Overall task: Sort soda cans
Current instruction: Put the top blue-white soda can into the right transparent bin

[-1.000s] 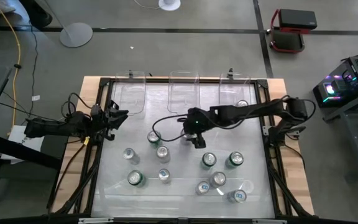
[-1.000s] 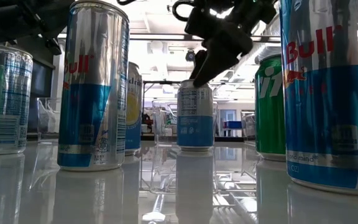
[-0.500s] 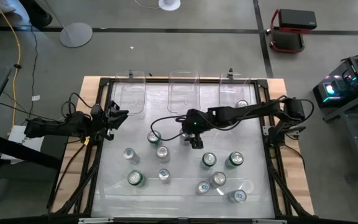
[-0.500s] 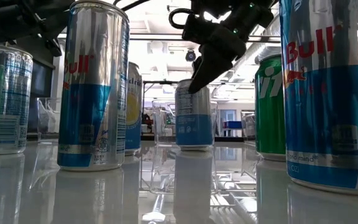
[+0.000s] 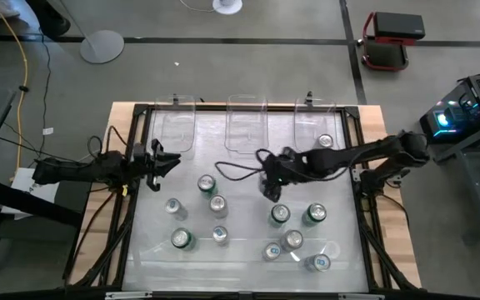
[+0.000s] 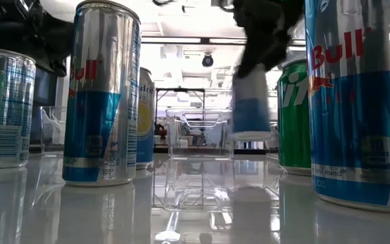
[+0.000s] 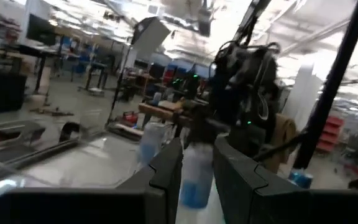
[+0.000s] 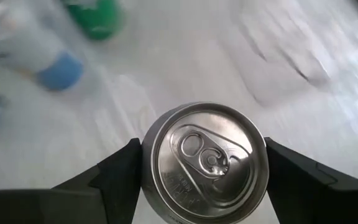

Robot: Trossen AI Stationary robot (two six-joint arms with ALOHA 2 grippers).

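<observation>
Only one can (image 5: 325, 141) sits in a bin (image 5: 317, 125) at the tabletop's far-right corner, about ten remain out—the right gripper (image 5: 270, 185) clamps a blue-and-silver can (image 8: 205, 162) lifted mid-tabletop, the left gripper (image 5: 158, 160) waits narrow at the left edge.

We kept our left arm stretched in from the table's left edge, its gripper (image 5: 163, 160) held up at the left side of the work surface with the fingers (image 7: 166, 177) close together, only a narrow gap showing between them, and nothing in it. Our right arm reached in from the right side towards the middle, elbow bent near the right edge, its gripper (image 5: 269, 185) pointing downward with the fingers (image 8: 114, 174) closed on either side of a soda can (image 8: 205, 163), lifted off the table.
</observation>
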